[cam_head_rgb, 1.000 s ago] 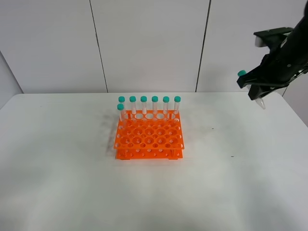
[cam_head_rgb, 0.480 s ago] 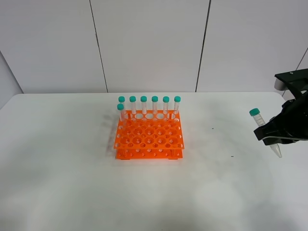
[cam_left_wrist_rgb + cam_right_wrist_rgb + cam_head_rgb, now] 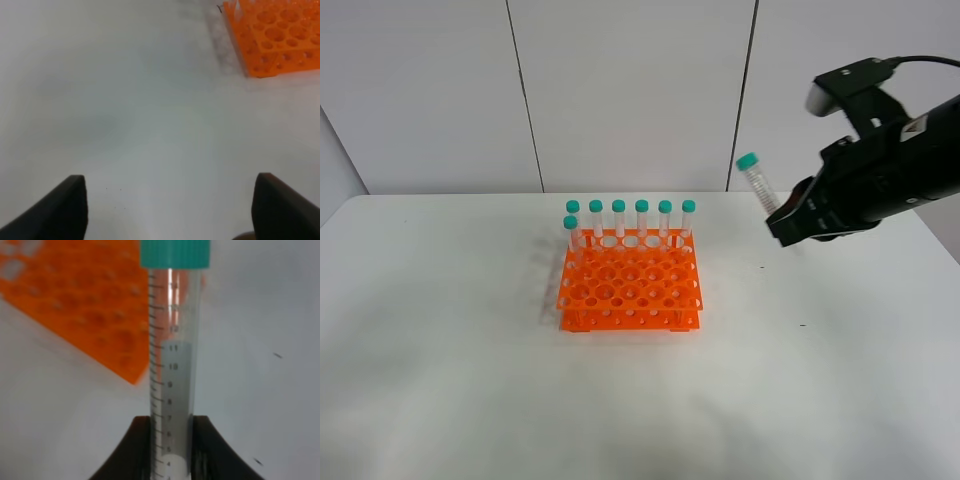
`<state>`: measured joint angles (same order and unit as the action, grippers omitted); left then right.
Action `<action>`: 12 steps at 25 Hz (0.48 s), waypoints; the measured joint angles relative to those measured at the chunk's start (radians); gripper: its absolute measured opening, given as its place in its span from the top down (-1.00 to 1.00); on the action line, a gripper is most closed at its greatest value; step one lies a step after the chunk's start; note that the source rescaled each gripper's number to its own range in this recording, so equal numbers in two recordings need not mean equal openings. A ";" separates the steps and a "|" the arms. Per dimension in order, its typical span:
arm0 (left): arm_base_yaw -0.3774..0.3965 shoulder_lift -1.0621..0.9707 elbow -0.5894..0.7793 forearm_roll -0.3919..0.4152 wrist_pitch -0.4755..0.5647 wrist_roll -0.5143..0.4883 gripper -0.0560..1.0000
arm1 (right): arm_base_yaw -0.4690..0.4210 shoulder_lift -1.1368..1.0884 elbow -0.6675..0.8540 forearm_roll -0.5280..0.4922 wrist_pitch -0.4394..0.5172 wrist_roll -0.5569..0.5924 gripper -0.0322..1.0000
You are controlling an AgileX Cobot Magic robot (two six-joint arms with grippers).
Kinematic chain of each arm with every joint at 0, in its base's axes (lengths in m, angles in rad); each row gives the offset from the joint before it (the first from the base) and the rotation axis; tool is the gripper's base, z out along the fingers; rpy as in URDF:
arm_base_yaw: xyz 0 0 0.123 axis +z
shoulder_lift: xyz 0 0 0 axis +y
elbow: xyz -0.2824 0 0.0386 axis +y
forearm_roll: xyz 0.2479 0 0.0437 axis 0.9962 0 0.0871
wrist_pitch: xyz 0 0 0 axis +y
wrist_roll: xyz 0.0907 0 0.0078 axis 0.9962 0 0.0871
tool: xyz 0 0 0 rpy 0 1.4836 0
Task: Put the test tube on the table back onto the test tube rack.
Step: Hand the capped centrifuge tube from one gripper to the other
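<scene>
My right gripper (image 3: 783, 224) is shut on the lower part of a clear test tube (image 3: 758, 187) with a teal cap. It holds the tube tilted in the air, to the right of the orange test tube rack (image 3: 630, 282) and above the white table (image 3: 470, 380). In the right wrist view the tube (image 3: 172, 365) stands between the dark fingers (image 3: 134, 452), with the rack (image 3: 75, 305) blurred behind. Several identical tubes (image 3: 642, 219) stand in the rack's back rows. My left gripper (image 3: 175, 210) is open over bare table, and the rack's corner (image 3: 275, 35) shows ahead of it.
The rack stands near the middle of the table, and most of its holes hold nothing. A white panelled wall (image 3: 630, 90) rises behind the table's far edge. The left arm is out of the exterior high view.
My right gripper, holding the tube, has swung from low near the table's right edge up and to the left, closer to the rack. The rack and its tubes have not moved.
</scene>
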<state>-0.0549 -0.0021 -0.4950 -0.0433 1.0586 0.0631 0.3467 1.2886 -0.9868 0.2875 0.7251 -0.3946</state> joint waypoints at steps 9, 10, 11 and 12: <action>0.000 0.000 0.000 0.000 -0.001 0.000 -1.00 | 0.208 0.217 -0.002 0.251 -0.087 -0.294 0.93; 0.000 0.000 0.000 0.000 -0.001 0.000 -1.00 | 0.208 0.229 -0.002 0.281 -0.091 -0.343 0.93; 0.000 0.000 0.000 0.000 -0.001 0.000 -1.00 | 0.208 0.237 -0.002 0.310 -0.091 -0.384 0.93; 0.000 0.000 0.000 0.000 -0.001 0.000 -1.00 | 0.208 0.242 -0.002 0.346 -0.087 -0.439 0.93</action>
<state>-0.0549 -0.0021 -0.4950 -0.0433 1.0577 0.0631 0.5548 1.5306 -0.9888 0.6336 0.6381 -0.8337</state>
